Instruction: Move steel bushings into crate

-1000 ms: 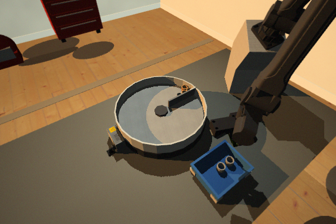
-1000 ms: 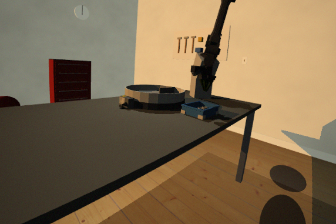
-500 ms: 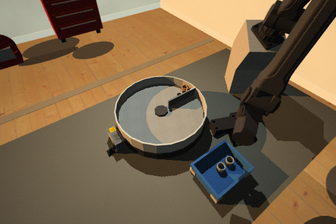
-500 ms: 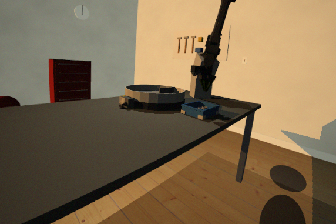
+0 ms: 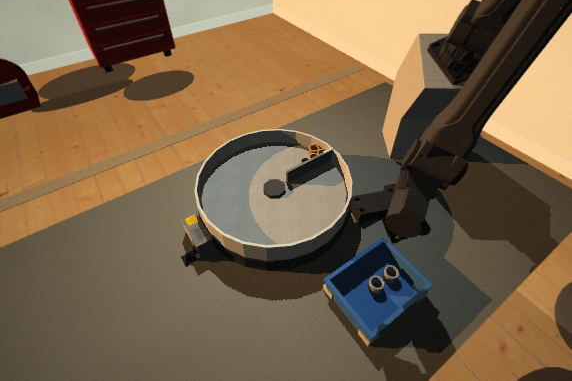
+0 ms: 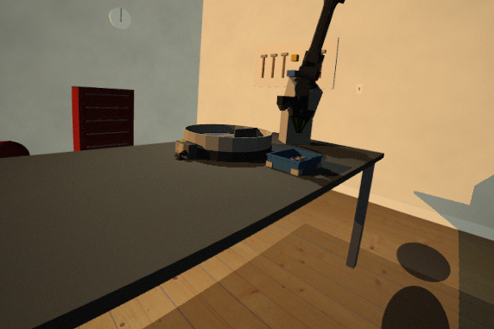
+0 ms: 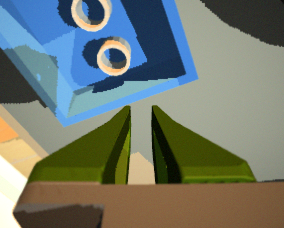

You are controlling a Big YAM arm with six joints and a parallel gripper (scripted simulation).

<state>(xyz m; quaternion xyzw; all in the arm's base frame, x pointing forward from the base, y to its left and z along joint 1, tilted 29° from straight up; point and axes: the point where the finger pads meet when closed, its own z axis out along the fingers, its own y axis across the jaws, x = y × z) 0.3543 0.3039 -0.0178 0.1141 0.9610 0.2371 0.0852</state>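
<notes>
The blue crate [image 5: 350, 313] [image 6: 282, 164] [image 7: 186, 45] stands beside the turntable [image 5: 272, 251] [image 6: 242, 144]. Two pale steel bushings stand upright in the crate: one bushing [image 5: 385, 272] [image 7: 114, 73] is nearer my gripper, the other bushing [image 5: 369, 284] [image 7: 91, 29] farther in. Orange-looking bushings [image 5: 314, 148] lie at the turntable's back right, behind its divider; how many is hard to tell, and a small dark thing is beside them. My gripper [image 6: 299, 131] [image 7: 141, 114] is above the table by the crate's edge, outside its rim. The green fingers are nearly together with a narrow gap and nothing between them.
The turntable has a tall round wall, a dark centre hub [image 5: 274, 188] and an upright divider [image 5: 311, 168] running to the wall. A small box with a yellow label [image 5: 198, 231] [image 6: 186, 148] is at its outer side. The arm's grey pedestal [image 5: 405, 108] stands behind the gripper.
</notes>
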